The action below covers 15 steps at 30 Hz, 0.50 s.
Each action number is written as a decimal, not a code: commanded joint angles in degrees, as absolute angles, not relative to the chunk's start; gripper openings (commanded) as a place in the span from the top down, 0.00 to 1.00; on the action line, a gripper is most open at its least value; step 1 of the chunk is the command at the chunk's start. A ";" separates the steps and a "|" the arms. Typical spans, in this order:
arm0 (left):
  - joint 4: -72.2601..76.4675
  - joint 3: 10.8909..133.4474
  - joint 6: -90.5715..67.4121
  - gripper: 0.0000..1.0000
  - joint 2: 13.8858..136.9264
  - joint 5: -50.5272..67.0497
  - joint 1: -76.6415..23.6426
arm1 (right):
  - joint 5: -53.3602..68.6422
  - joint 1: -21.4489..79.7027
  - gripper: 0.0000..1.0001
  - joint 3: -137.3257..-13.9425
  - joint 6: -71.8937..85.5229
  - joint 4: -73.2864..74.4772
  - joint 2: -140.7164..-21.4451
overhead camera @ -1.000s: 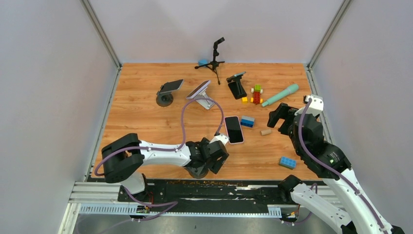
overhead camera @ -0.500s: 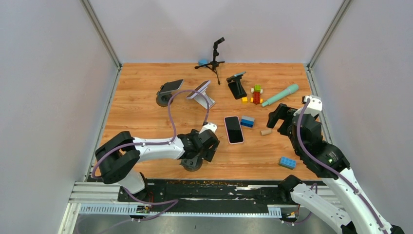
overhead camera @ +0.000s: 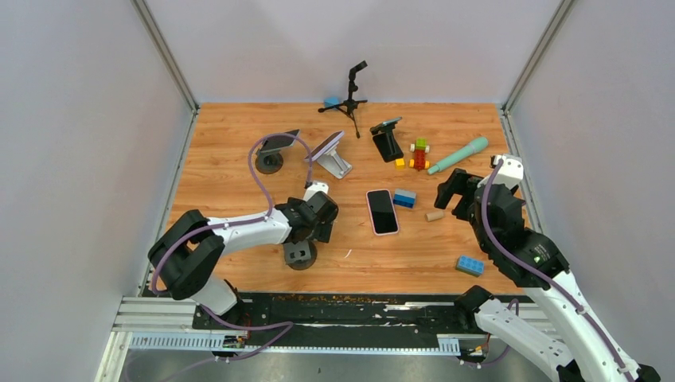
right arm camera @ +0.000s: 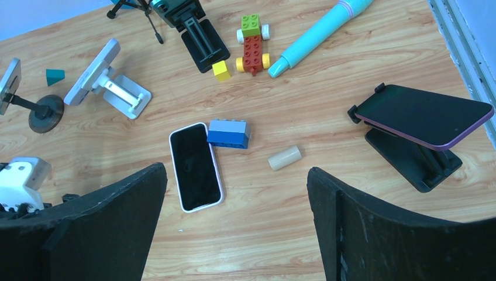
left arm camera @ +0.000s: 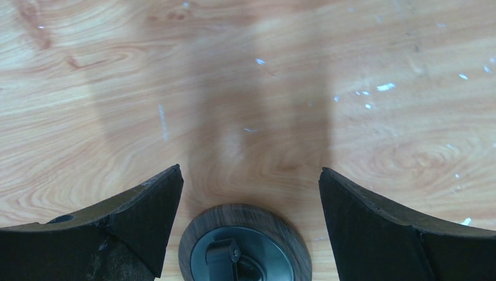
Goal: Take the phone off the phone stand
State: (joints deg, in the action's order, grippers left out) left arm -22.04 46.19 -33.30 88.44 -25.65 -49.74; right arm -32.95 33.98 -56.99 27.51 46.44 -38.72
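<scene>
Flat phone is lying mid-table. Brick is sitting against its far right corner; peg is lying further right, apart. Round stand is standing left of the flat phone and nearer to me, well apart from it, below my left gripper. Toy car is sitting behind the brick. At far right, a propped phone is resting on a folding stand.
</scene>
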 commanded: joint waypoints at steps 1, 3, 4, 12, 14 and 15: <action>-29.80 43.16 -32.26 0.06 88.05 -27.84 -44.86 | -32.86 33.84 0.09 -56.63 26.98 44.67 -39.28; -29.73 42.90 -33.01 0.05 87.80 -27.52 -42.99 | -32.73 33.88 0.09 -56.69 26.90 44.63 -39.37; -29.54 42.76 -33.68 0.05 87.60 -27.05 -41.55 | -32.77 33.81 0.09 -56.70 26.82 44.59 -39.37; -26.13 40.44 -34.68 0.03 86.26 -22.30 -37.25 | -33.31 33.84 0.09 -56.08 26.07 44.57 -38.73; -24.45 40.49 -33.47 0.03 86.15 -19.98 -37.19 | -33.38 33.83 0.09 -55.94 26.02 44.57 -38.76; -24.18 40.68 -32.71 0.02 86.18 -19.40 -37.20 | -33.37 33.86 0.09 -55.98 26.02 44.57 -38.83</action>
State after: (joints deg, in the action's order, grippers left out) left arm -21.65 43.03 -35.11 85.56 -22.85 -37.80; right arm -32.93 33.98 -56.07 26.94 46.28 -39.18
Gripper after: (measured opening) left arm 0.970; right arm 0.909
